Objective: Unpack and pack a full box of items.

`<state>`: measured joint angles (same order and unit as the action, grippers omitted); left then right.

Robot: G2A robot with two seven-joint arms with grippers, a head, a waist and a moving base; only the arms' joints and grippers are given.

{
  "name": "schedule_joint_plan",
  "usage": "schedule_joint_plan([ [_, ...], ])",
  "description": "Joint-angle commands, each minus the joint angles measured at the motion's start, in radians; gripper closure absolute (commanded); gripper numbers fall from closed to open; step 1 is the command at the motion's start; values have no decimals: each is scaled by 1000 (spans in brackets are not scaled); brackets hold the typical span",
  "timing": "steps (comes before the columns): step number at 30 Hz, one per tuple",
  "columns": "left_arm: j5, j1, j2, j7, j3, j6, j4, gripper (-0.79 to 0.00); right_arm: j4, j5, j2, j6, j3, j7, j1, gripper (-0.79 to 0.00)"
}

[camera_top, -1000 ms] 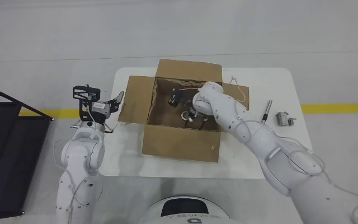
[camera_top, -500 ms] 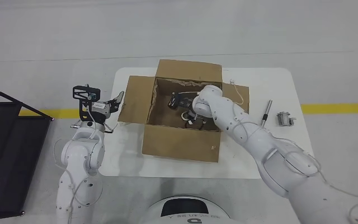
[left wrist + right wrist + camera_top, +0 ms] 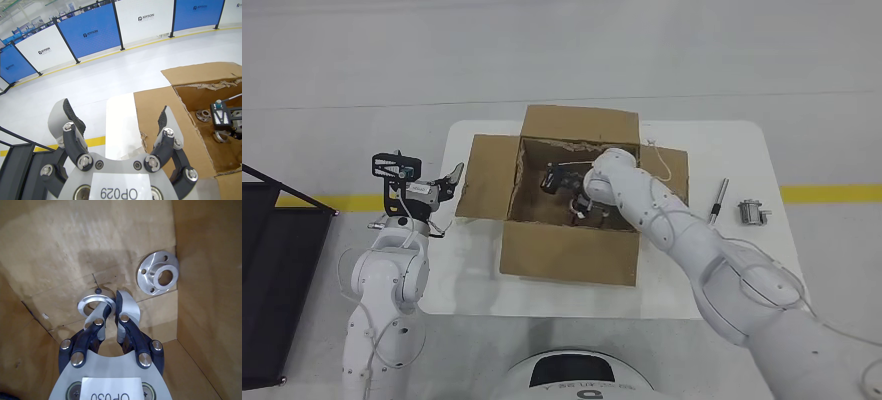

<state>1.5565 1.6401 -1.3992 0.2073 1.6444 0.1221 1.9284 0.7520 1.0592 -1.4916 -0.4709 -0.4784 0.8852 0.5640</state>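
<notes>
Right gripper point(image 3: 114, 298): it is down inside the box point(image 3: 567, 255), pinching tight on the ring point(image 3: 90, 300). One finger is sitting inside the hole and the other is pressing on the outside of the rim.
Ring: a plain silver collar with a small dark screw on its rim. It is sitting low over the box floor in that grip, and I cannot tell whether it is touching the cardboard.
Flange point(image 3: 157, 273): it is lying on the box floor, hub facing up and bolt holes showing. It is tucked right against a wall, near the ring, but the two are not touching.
Box: it is standing open in the middle of the table point(image 3: 467, 285). Its flaps are lying folded out on all four sides, and torn paper tape is showing along the far inner edge.
Left gripper point(image 3: 115, 106): it is hanging at the left edge of the table, just beside the box's left flap. Its fingers are spread wide apart, dark ribbed pads facing each other.
Rod point(image 3: 718, 200): thin and grey, it is lying on the table to the right of the box, near the right flap. It is pointing roughly from near to far.
Metal part point(image 3: 750, 212): a small silver piece, sitting on the table just right of the rod, between it and the table's right edge.
</notes>
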Motion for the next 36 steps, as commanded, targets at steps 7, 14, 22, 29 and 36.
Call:
schedule_joint_plan([
  [7, 0, 0, 0, 0, 0, 0, 0, -785, 249, 59, 97, -13, -147, -65, 63, 0],
  [14, 0, 0, 0, 0, 0, 0, 0, -785, 865, 166, 264, -33, -537, -90, 417, 0],
  [22, 0, 0, 0, 0, 0, 0, 0, -785, 1280, 106, 348, -120, -1017, -303, 857, 0],
  [29, 0, 0, 0, 0, 0, 0, 0, -785, 1280, 106, 348, -120, -1017, -303, 857, 0],
  [36, 0, 0, 0, 0, 0, 0, 0, -785, 1284, 107, 348, -118, -1014, -315, 860, 0],
])
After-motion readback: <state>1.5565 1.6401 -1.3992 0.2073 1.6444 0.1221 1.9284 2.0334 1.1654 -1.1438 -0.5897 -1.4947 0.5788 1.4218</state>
